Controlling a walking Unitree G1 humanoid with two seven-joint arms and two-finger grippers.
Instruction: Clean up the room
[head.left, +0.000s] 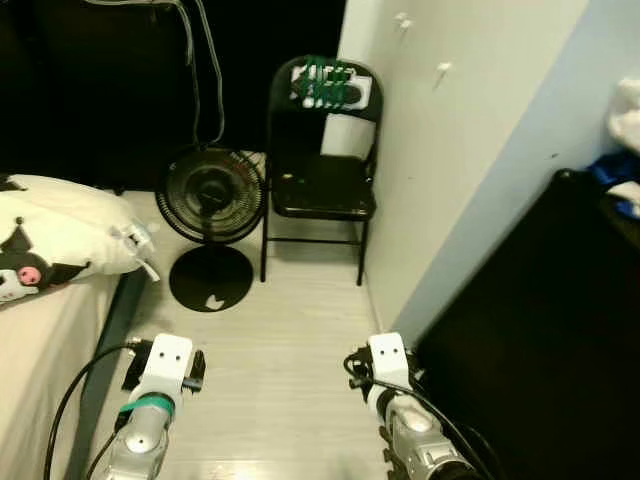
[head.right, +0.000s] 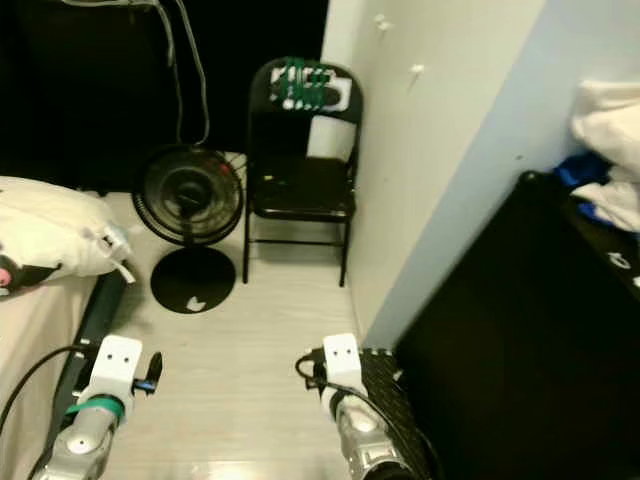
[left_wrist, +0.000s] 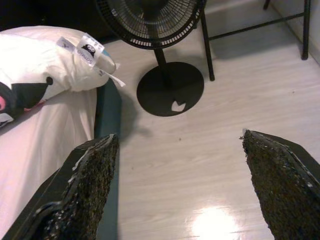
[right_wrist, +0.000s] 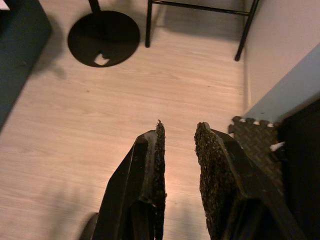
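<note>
A white pillow (head.left: 60, 225) with a black-and-pink cartoon face lies at the end of the bed (head.left: 40, 340) on my left. Its tag (left_wrist: 90, 50) hangs over the edge. My left arm (head.left: 150, 410) is low beside the bed. Its gripper (left_wrist: 177, 135) is open above the pale wood floor, holding nothing. My right arm (head.left: 400, 410) is low near the wall. Its gripper (right_wrist: 180, 125) is open and empty over the floor. White and blue clothes (head.left: 622, 150) lie on top of the black furniture (head.left: 540, 330) at my right.
A black standing fan (head.left: 212, 195) with a round base (head.left: 210, 278) stands ahead. Beside it is a black folding chair (head.left: 320, 185) with a green-and-white item (head.left: 325, 82) on its backrest. The wall (head.left: 450, 150) runs along the right. A dark foam mat tile (right_wrist: 255, 140) lies at its foot.
</note>
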